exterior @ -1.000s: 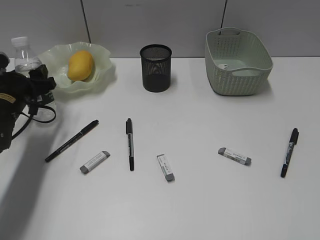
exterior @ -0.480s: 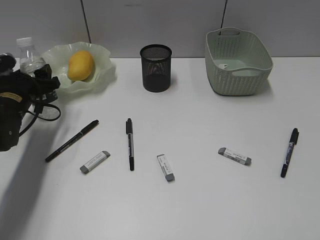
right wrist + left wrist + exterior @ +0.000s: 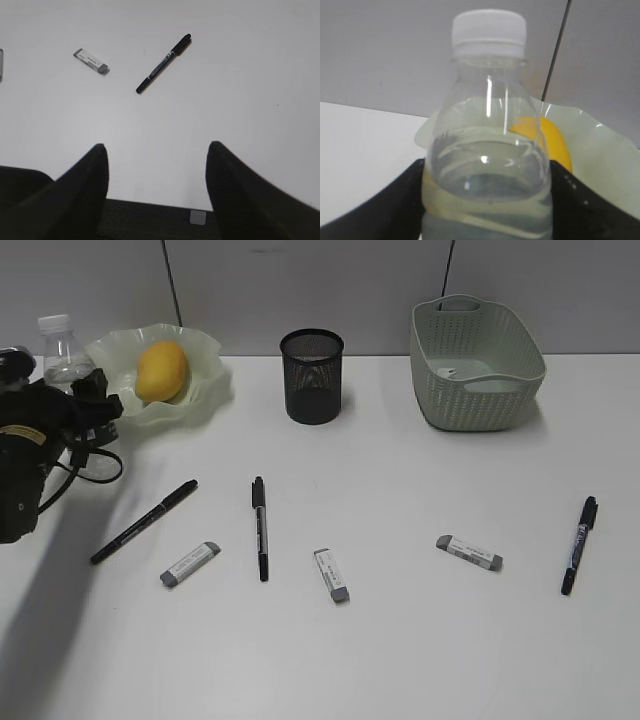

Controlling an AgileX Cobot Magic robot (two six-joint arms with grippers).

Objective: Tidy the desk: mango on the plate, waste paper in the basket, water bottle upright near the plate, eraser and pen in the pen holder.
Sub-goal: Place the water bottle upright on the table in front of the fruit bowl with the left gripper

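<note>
**Left claw clamped on the water bottle beside the plate**

The left gripper [image 3: 487, 200] has its two black fingers pressed against either side of the water bottle [image 3: 487, 150], which stands upright with its white cap on and is partly filled with clear liquid. In the exterior view that gripper [image 3: 75, 405] sits at about 9 o'clock on the desk, and the bottle [image 3: 62, 352] rises just beside the pale green plate [image 3: 205, 380], at the plate's 9 o'clock. The mango [image 3: 161, 370] lies on the plate.

The right gripper [image 3: 156, 187] hangs over bare white desk with its fingers spread wide and nothing between them; a pen [image 3: 163, 63] lies at its 12 o'clock and an eraser [image 3: 91, 60] at its 11 o'clock.

At 12 o'clock on the desk stands the black mesh pen holder [image 3: 312, 376]; the basket [image 3: 476, 365] is at 1 o'clock, with something pale on its floor that I cannot make out. Three black pens and three grey erasers lie scattered across the middle, none touching another. The far-right pen [image 3: 579, 545] lies at 3 o'clock, well apart from the rest.
</note>
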